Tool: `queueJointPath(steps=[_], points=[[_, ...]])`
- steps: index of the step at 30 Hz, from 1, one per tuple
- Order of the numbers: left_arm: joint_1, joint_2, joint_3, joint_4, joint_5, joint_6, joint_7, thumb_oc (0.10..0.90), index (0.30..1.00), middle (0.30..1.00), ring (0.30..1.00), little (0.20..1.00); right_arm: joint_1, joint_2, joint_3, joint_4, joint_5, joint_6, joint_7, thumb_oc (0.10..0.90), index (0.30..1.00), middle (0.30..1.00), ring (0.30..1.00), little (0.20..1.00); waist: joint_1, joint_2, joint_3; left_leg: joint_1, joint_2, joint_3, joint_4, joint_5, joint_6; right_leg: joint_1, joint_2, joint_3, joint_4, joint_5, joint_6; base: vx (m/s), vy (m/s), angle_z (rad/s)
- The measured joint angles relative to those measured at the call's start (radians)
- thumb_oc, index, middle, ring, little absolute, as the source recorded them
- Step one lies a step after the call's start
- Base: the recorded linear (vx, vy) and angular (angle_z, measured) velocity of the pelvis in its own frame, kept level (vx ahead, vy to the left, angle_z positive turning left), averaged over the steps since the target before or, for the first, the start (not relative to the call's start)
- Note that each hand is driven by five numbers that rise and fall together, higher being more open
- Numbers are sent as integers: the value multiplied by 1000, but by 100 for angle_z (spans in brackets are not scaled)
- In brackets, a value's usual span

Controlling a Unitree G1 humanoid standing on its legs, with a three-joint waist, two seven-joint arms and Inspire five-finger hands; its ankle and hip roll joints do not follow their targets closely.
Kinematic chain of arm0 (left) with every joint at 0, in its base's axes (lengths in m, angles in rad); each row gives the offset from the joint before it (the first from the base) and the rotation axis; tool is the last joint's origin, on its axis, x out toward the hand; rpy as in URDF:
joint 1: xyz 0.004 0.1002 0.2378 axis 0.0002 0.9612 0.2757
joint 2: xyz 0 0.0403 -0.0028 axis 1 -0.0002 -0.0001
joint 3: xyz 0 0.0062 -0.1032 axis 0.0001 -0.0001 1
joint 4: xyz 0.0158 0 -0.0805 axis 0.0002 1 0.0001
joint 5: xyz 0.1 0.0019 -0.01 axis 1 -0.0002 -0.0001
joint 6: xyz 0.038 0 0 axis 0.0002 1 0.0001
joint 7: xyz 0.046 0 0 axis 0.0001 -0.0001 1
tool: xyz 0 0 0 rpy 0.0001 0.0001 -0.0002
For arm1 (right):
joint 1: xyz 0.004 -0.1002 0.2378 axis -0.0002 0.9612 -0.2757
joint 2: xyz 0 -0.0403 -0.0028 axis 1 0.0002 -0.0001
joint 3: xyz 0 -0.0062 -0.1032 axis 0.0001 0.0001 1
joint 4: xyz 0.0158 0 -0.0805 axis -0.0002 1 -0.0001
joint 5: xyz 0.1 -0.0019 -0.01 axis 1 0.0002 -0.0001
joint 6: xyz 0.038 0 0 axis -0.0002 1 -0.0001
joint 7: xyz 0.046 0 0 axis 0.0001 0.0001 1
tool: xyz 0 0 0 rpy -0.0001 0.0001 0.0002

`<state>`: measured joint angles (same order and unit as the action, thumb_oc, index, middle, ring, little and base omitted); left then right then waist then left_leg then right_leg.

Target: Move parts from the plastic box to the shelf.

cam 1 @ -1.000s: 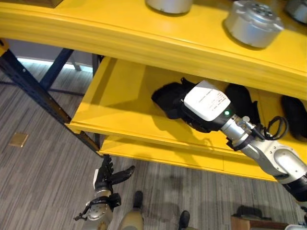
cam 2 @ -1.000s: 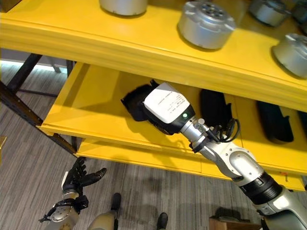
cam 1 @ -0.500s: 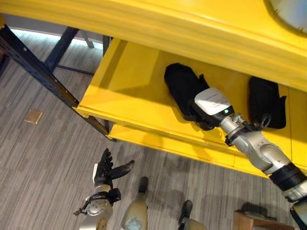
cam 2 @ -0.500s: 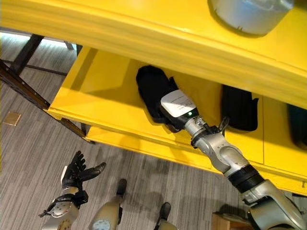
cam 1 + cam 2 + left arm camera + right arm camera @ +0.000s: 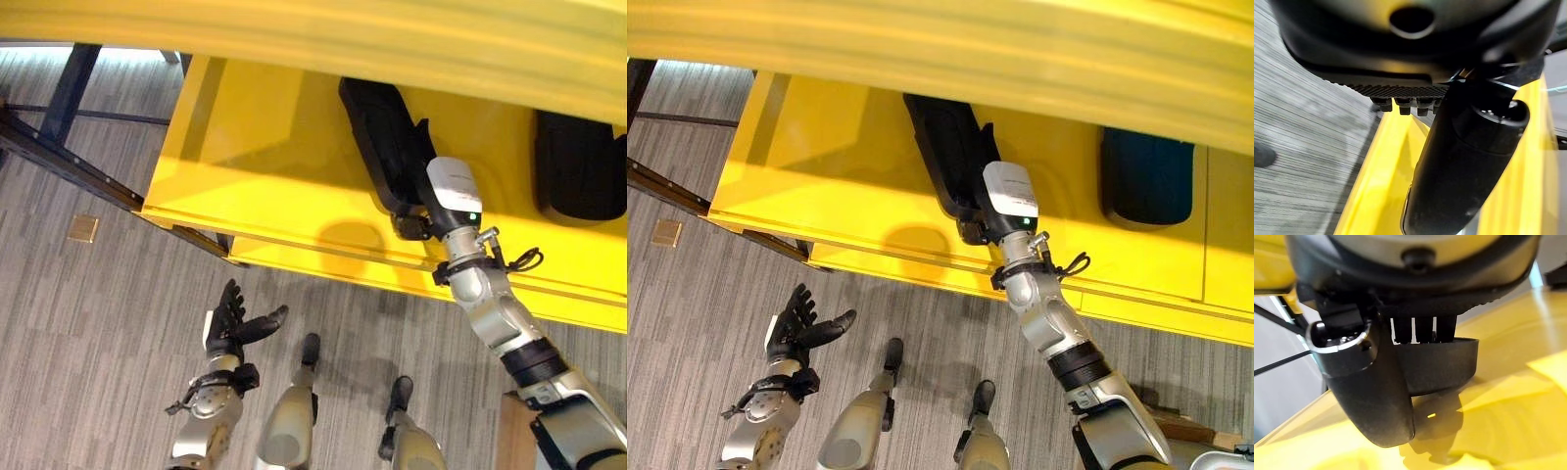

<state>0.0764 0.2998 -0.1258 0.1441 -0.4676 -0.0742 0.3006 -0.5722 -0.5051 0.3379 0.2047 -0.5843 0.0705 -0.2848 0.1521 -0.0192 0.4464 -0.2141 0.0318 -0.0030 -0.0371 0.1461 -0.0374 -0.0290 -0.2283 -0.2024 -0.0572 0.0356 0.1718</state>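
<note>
The yellow shelf [image 5: 265, 186] is filling the upper part of both eye views, standing on dark posts [image 5: 59, 162] above grey striped flooring [image 5: 88, 333]. Over its lower board, a long black part [image 5: 384, 147] is being held slantwise near the board's front edge, and a second black part [image 5: 580, 166] is sitting further along the same board, well apart from the first.

The right arm is reaching up to the shelf, and the right hand [image 5: 972, 211] is gripping the near end of the long black part. Its wrist view is showing the fingers [image 5: 1425, 328] straight, side by side, and the thumb closed against them on the part's dark rounded end, just above the yellow board.

The left hand [image 5: 233, 321] is hanging below the shelf, over the flooring, with fingers spread and thumb out, holding nothing.
</note>
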Motion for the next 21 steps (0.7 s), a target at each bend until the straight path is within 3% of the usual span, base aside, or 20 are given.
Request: queueJointPath(steps=[6, 12, 21], points=[[-24, 0, -14, 0, 0, -2, 2, 900, 1000, 1000, 1000, 1000, -17, -4, -36, -8, 8, -3, -43, 400, 300, 300, 300, 300, -27, 54, 50, -52, 9, -4, 73, -10, 0, -83, -3, 9, 147, -58, -7, -105, -30, 3], [-21, 3, -14, 0, 1, -3, 2, 900, 1000, 1000, 1000, 1000, -34, -17, -42, -4, 9, 5, -55, 400, 300, 300, 300, 300, -32, 60, 68, -104, 7, -5, 150, -26, -1, -189, -21, 37, 338, -139, -25, -96, -38, 1], [-26, 5, -16, 1, 1, -4, 0, 900, 1000, 1000, 1000, 1000, -38, -24, -39, -4, 9, 10, -54, 400, 300, 300, 300, 300, -43, 59, 82, -203, 17, -8, 358, -107, -10, -328, -37, 78, 621, -259, -62, -76, -53, -1]])
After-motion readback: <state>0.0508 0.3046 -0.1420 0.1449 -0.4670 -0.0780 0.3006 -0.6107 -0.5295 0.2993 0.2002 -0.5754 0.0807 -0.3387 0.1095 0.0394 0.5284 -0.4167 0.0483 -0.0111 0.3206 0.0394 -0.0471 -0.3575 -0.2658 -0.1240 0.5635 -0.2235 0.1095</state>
